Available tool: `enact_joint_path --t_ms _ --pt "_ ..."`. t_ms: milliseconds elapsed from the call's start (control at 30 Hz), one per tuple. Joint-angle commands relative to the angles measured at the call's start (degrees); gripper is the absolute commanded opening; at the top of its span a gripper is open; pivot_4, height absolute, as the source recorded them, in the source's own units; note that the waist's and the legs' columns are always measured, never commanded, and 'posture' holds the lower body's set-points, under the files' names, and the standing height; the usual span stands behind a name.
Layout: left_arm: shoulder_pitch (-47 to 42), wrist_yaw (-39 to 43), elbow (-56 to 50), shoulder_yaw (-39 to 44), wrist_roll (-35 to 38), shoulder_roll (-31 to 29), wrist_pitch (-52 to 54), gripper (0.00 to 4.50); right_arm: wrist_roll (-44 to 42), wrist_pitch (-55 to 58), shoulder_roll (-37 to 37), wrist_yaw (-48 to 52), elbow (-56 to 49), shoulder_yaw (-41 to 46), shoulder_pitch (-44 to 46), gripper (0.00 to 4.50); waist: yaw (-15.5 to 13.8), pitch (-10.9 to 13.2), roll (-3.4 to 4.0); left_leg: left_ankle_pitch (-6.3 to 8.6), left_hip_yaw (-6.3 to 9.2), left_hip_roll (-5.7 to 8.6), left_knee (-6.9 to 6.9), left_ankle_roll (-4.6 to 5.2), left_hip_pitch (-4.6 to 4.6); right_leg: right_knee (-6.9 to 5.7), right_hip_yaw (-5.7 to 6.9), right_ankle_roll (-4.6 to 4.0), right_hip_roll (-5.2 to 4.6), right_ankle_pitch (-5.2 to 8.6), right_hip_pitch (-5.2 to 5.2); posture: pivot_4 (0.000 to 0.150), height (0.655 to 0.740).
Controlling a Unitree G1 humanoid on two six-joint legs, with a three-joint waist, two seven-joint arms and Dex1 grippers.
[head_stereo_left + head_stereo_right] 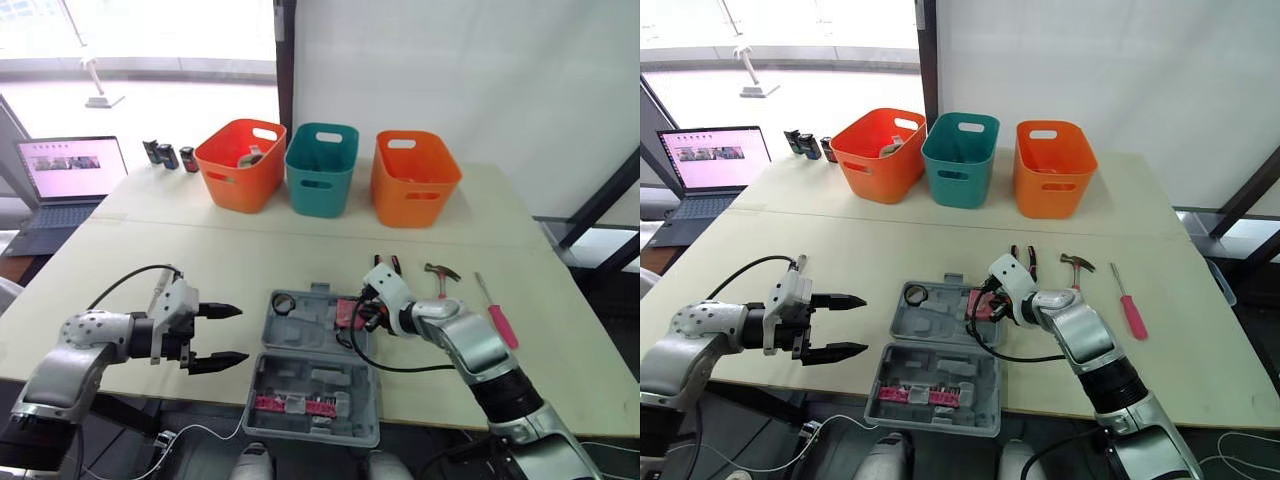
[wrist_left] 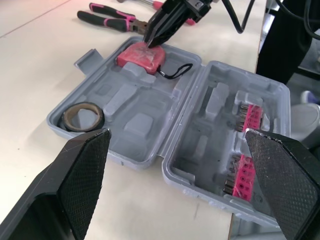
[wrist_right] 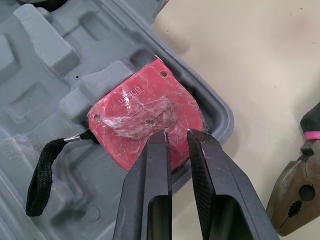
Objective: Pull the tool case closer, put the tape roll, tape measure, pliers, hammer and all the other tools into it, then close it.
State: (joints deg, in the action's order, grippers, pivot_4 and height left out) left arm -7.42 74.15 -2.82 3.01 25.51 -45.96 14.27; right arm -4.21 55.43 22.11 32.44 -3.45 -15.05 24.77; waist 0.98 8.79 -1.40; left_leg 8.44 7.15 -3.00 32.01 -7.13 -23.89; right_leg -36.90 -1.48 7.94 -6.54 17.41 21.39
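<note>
The red tape measure point(image 3: 145, 115) lies in a corner recess of the open tool case point(image 1: 310, 335) on the bench. It is touched by the nearly closed, empty right gripper point(image 3: 176, 132). The left gripper point(image 1: 228, 335) is held wide open and empty. If the tape measure is left unseated, closing could be blocked.

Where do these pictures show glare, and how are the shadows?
Left eye view: the window is washed out to white. Right wrist view: wrinkled film on the red tape measure reflects pale light. Left wrist view: the tool case shows only soft shadows.
</note>
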Motion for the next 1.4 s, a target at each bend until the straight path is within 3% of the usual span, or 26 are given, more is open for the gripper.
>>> enact_joint_path --t_ms 33,100,200,300,400,567,667,833,1067,1233,1400 --pt "-0.16 -0.61 -1.59 1.52 0.78 -0.31 -0.21 4.5 -0.43 -4.03 -0.85 -0.72 1.39 0.53 -2.28 0.66 0.13 0.0 0.01 0.0 0.0 0.0 0.0 0.0 -0.01 0.0 0.0 0.0 0.0 0.0 -0.04 0.15 0.74" --pt "0.27 -0.93 -1.32 2.21 0.86 -0.61 -0.25 4.5 -3.72 -6.73 -0.11 1.49 -4.97 5.0 -2.17 0.66 0.26 0.1 0.15 0.0 -0.01 -0.01 0.0 0.01 -0.07 -0.05 0.0 -0.01 0.0 -0.01 -0.05 0.15 0.74" --pt "0.97 -1.46 -0.37 4.02 1.08 -1.36 -0.37 4.5 -10.08 -6.93 3.79 6.01 -16.25 12.37 -2.79 0.66 0.15 0.67 0.97 -0.04 -0.01 -0.01 0.04 0.03 -0.54 -0.17 -0.02 0.01 0.0 -0.02 0.38 0.15 0.74" --pt "1.98 -1.82 0.41 5.78 0.95 -2.05 -0.63 4.5 -14.76 -3.66 10.58 10.51 -22.66 17.03 -6.36 0.66 -0.17 0.79 1.06 -0.06 -0.01 -0.01 0.0 0.04 -0.78 -0.33 -0.02 0.1 0.01 -0.03 0.72 0.15 0.74" --pt "3.87 -2.29 2.04 8.17 0.43 -2.75 -1.53 4.5 -18.22 -4.99 19.27 16.66 -24.93 24.16 -14.21 0.66 -0.47 0.83 0.94 -0.03 -0.02 0.0 -0.05 0.05 -0.81 -0.18 -0.01 0.16 0.01 0.04 0.67 0.15 0.74" --pt "4.04 -3.12 8.2 11.43 -1.19 -4.41 -4.41 4.5 -16.55 -14.0 26.31 20.27 -20.46 31.46 -24.19 0.66 0.17 0.92 0.92 -0.03 -0.15 -0.01 0.08 0.05 -0.88 -0.18 -0.04 -0.03 -0.03 -0.05 0.83 0.15 0.74" --pt "5.64 -3.42 12.58 14.81 -1.73 -6.62 -6.0 4.5 -16.18 -16.42 28.18 20.81 -17.82 37.92 -30.98 1.9 0.14 0.98 0.8 -0.04 -0.2 -0.02 0.13 0.05 -0.87 -0.17 -0.04 -0.09 -0.08 -0.09 0.85 0.15 0.74" --pt "10.61 -4.21 18.64 20.84 -2.63 -9.88 -8.68 4.5 -16.86 -21.08 27.9 23.9 -15.02 50.43 -42.89 4.46 -0.12 1.01 0.81 -0.01 -0.3 -0.01 0.01 0.04 -0.97 -0.03 -0.04 -0.01 -0.16 -0.02 0.9 0.15 0.74" --pt "16.04 -6.47 35.35 29.53 -5.02 -15.48 -14.63 4.5 -17.09 -28.18 27.73 26.68 -5.57 61.95 -50.67 4.46 0.35 1.07 0.67 0.12 -0.4 -0.01 0.11 -0.18 -0.99 0.13 -0.04 0.1 -0.26 0.04 1.26 0.15 0.74" --pt "13.0 -5.96 45.72 30.56 -5.85 -19.15 -18.68 4.5 -17.04 -32.59 28.84 28.81 0.42 61.67 -50.53 4.46 0.38 1.06 0.64 0.14 -0.55 0.01 0.05 -0.21 -1.03 0.85 -0.03 -0.01 -0.38 -0.03 1.02 0.15 0.74" --pt "8.84 -4.9 51.9 29.4 -6.82 -20.94 -21.42 4.5 -17.52 -32.56 28.88 28.43 -0.16 60.29 -49.19 4.46 0.11 1.04 0.68 0.13 -0.58 0.03 -0.04 -0.19 -1.17 0.77 -0.03 -0.3 -0.39 -0.25 1.14 0.15 0.74"
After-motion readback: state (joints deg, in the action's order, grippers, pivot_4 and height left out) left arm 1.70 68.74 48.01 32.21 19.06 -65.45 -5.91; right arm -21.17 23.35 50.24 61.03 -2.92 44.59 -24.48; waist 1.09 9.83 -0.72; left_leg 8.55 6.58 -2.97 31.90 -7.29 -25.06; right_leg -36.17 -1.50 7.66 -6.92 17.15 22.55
